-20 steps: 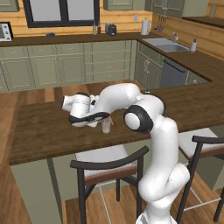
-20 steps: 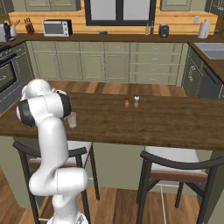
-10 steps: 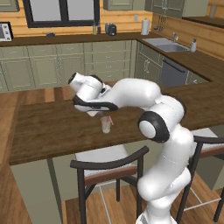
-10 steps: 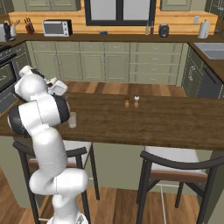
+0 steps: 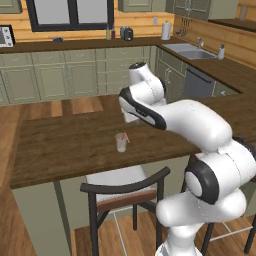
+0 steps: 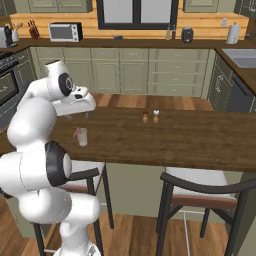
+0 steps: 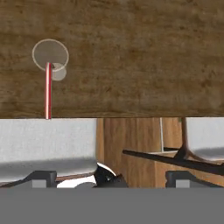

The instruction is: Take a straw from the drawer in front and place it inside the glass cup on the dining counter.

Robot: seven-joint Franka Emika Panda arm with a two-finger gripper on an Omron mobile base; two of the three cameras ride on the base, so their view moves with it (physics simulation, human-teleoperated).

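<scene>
Dark finger tips of the gripper (image 7: 109,177) stand wide apart with nothing between them, the hand raised above the dining counter (image 5: 70,145) and looking down on it. Below and off to one side, near the counter's stool-side edge, one glass cup (image 7: 50,54) stands upright with one reddish straw (image 7: 47,92) leaning in it, its top poking past the rim; both base views show the same cup (image 5: 120,142) (image 6: 82,136) with the straw (image 5: 126,137) inside. Judging by that, the placing looks done and only pulling the arm clear seems left. Further along the counter, toward its middle, sit two small shakers (image 6: 150,116). Two black-framed stools (image 6: 200,192) stand at the near edge.
</scene>
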